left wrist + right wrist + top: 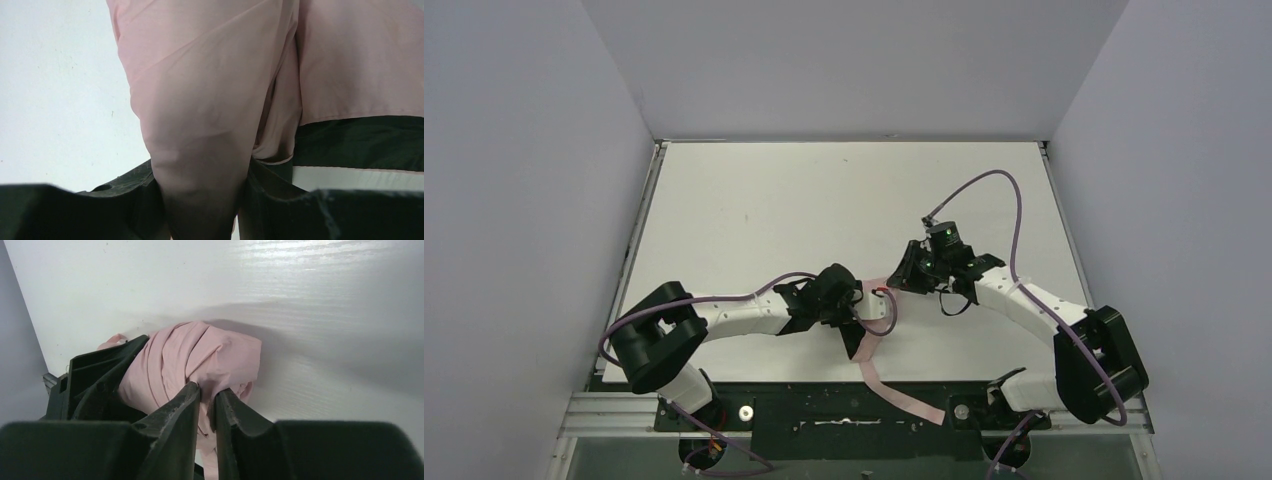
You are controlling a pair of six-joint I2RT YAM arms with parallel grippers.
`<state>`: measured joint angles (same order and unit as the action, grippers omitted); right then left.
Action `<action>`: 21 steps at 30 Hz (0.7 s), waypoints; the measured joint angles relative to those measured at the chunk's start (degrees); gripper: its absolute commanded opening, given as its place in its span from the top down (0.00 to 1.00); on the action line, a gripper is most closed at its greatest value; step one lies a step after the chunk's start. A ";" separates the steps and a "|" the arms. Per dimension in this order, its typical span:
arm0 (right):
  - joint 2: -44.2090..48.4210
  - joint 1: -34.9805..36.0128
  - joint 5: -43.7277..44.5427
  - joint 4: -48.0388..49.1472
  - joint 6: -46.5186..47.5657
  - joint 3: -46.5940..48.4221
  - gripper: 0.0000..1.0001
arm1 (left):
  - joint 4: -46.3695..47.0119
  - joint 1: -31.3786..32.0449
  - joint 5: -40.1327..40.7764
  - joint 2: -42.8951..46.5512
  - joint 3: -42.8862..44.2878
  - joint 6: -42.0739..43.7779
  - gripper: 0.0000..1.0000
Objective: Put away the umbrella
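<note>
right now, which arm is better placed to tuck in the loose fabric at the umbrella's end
Right, probably: right fingers pinch that end of the umbrella, while left fingers clamp the bundle.

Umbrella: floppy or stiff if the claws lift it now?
Probably floppy: the umbrella fabric bunches in soft folds where the right claw pinches it. It looks squashy rather than slippery, since it bulges between the fingers of the left claw. The trailing pink strip would likely dangle and may snag.
</note>
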<state>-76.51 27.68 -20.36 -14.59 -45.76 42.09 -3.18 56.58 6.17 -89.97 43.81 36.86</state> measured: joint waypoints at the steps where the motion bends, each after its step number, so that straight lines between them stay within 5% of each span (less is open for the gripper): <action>1: -0.02 0.00 -0.09 0.04 0.22 0.02 0.90 | 0.02 0.00 0.00 0.00 -0.07 0.07 1.00; 4: 0.02 0.02 -0.02 -0.24 1.62 0.37 1.00 | 0.02 0.02 -0.07 0.00 -0.07 0.37 1.00; 13: 2.19 1.86 -2.93 -1.81 6.49 5.05 1.00 | -0.02 0.63 -0.66 0.02 -0.07 0.94 1.00; 21: -4.70 4.61 -2.93 -4.90 10.08 14.14 1.00 | -0.44 0.90 -0.61 0.20 -0.07 1.40 1.00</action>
<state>-81.21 32.29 -23.29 -19.49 -35.68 56.23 -3.62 57.47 5.56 -89.78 43.75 38.26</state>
